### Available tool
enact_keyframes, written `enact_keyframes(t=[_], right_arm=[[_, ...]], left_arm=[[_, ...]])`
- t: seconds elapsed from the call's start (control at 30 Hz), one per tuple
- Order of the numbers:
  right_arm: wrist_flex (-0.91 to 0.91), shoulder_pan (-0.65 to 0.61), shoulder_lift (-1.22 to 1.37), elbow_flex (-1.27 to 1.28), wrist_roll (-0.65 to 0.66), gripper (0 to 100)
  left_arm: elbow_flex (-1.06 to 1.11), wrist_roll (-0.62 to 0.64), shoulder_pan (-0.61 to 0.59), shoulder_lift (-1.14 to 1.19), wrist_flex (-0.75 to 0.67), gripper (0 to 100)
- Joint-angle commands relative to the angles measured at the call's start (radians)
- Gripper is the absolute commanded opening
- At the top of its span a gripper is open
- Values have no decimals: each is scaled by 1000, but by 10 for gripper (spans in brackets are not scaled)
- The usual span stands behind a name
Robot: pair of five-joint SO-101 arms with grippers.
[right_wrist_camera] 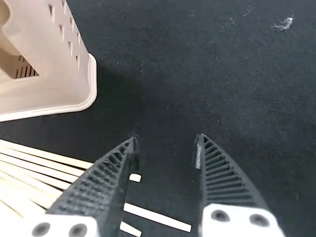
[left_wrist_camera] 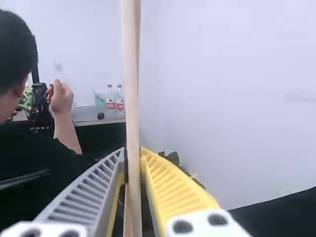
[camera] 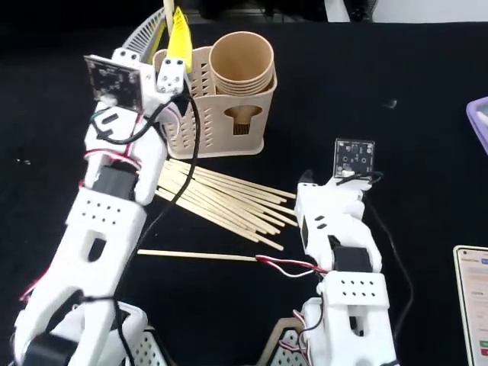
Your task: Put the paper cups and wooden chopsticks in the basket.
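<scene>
High view: we judged the step as dropping the held wooden chopstick (left_wrist_camera: 131, 74) into the basket (camera: 252, 114).
Doing it well: we would have centred it over the compartment at 9 o'clock of the paper cups (camera: 242, 61), upright, then released.
Left gripper (left_wrist_camera: 131, 150): clamped on that chopstick, at the basket's 10 o'clock.
Right gripper (right_wrist_camera: 165, 145): jaws apart, empty, at 3 o'clock of the loose chopsticks (camera: 221, 200).

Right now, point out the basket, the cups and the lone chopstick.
basket (camera: 213, 130): high view, front wall.
cups (camera: 242, 61): high view, inside the top cup.
lone chopstick (camera: 197, 255): high view, mid-shaft.
</scene>
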Motion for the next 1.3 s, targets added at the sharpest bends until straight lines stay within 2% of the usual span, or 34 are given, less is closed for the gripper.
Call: enact_keyframes(t=[0.0,0.13,0.3,0.6,0.73,0.9,1.0,1.1,1.17,1.27], right_arm=[[-23,-12,-30,-7,-2,188],[-23,-11,-30,-7,-2,188],[-23,-11,-30,-7,-2,188],[-25,-11,-30,-7,-2,188],[-23,-14,-30,-8,-2,188],[-14,2,-30,-28,9,188],[103,40,-30,-108,51,188],[267,14,-30,-208,60,188],[348,-38,-30,-259,66,190],[430,-118,-27,-314,160,189]], left_arm=[[-45,9,-8,112,-60,33],[-122,9,-12,244,-55,38],[-139,11,-19,285,-51,116],[-133,11,-56,135,172,116],[-107,8,-101,-18,296,116],[45,8,-199,-282,494,115],[202,2,-266,-437,672,115],[341,-15,-378,-534,850,116],[409,-57,-423,-535,902,119],[469,-77,-450,-496,951,120]])
